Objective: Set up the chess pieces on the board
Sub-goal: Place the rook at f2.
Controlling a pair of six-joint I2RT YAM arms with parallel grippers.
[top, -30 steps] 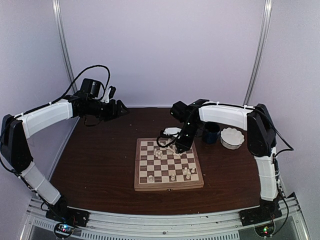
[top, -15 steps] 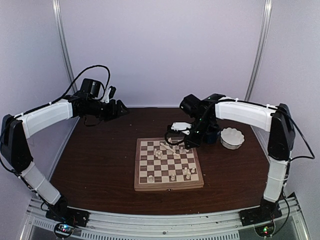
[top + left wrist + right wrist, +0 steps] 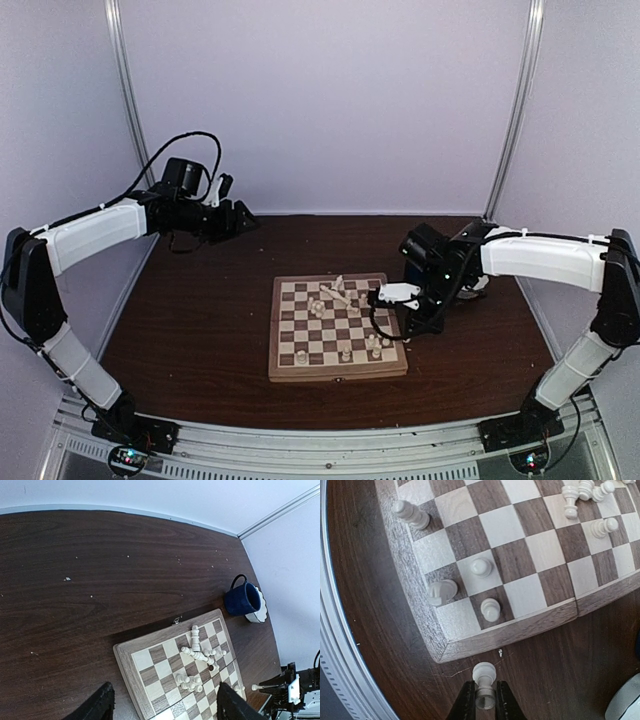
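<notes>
Pawn [image 3: 484, 672] pinched off the board's [image 3: 512, 631] right edge
Right gripper [image 3: 484, 702] clamps its head; set down crooked, it may topple corner pieces [image 3: 490, 609]. Left gripper [image 3: 165, 712] hangs open, empty.

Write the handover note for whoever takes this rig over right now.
Left gripper: open, nothing between its fingers, up at the far left of the table, away from the board.
Right gripper: shut on one chess piece, held over the table just off the board's right rim.
Done: a few pieces stand upright near the board's near right corner.
Left: place the held piece. Then sort the cluster near the far edge, some of it toppled, into ranks.
</notes>
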